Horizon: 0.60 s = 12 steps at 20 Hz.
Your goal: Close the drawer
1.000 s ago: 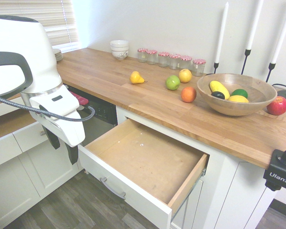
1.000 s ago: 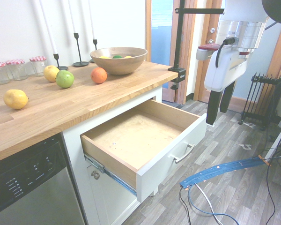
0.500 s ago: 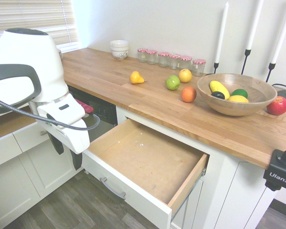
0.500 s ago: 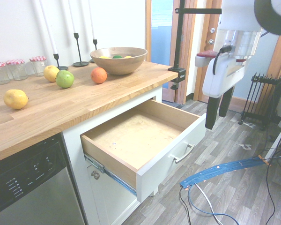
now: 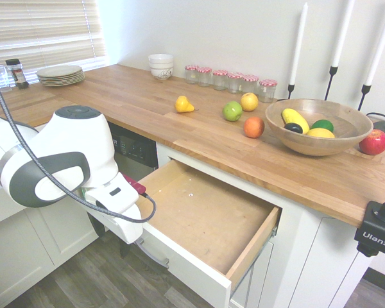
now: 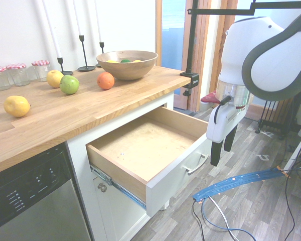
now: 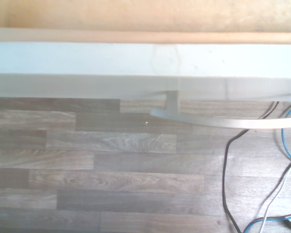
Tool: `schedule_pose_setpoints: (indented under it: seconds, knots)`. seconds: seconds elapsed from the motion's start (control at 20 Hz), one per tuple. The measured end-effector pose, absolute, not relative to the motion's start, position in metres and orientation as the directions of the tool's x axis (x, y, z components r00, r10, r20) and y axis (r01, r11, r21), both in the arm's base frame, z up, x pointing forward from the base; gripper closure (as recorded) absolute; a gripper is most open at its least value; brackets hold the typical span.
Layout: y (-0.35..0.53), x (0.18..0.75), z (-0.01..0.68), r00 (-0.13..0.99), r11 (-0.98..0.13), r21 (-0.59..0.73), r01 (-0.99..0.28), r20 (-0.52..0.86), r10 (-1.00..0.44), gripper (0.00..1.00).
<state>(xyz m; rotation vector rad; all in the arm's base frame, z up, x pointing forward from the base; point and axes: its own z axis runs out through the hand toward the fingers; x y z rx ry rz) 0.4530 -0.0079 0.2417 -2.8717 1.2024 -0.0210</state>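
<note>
Kitchen cabinetry in white is seen under a long wooden countertop (image 5: 179,122), on which loose fruit and a wooden bowl (image 5: 318,125) are set out. Below that countertop the drawer (image 6: 155,150) is pulled well out, its plywood bottom bare and its white front panel standing far forward of the cabinet face. The curved silver handle (image 6: 196,164) is mounted on the outer side of that front.

The gripper (image 6: 223,149) is hung on the floor side of the drawer front, near the end of the handle nearest the dishwasher, pointed straight down with its dark fingers (image 6: 216,153) spread apart and nothing between them. Contact with the front cannot be confirmed from either exterior view. In the wrist view the drawer's front edge and the handle (image 7: 223,120) are seen from above, with grey plank floor (image 7: 111,174) beyond.

The step in hand is judged to be the approach: the pushing position outside the front is being taken up. Next, a level push against the front, toward the cabinet, would be called for, kept square so that the drawer is not skewed on its runners.
</note>
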Motion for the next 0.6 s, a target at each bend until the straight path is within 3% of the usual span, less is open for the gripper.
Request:
schedule_pose_setpoints:
  seconds: [0.6]
  knots:
    - [-0.025, 0.47, 0.154, 0.723, -0.723, -0.032, -0.69, 0.027, -0.691, 0.0]
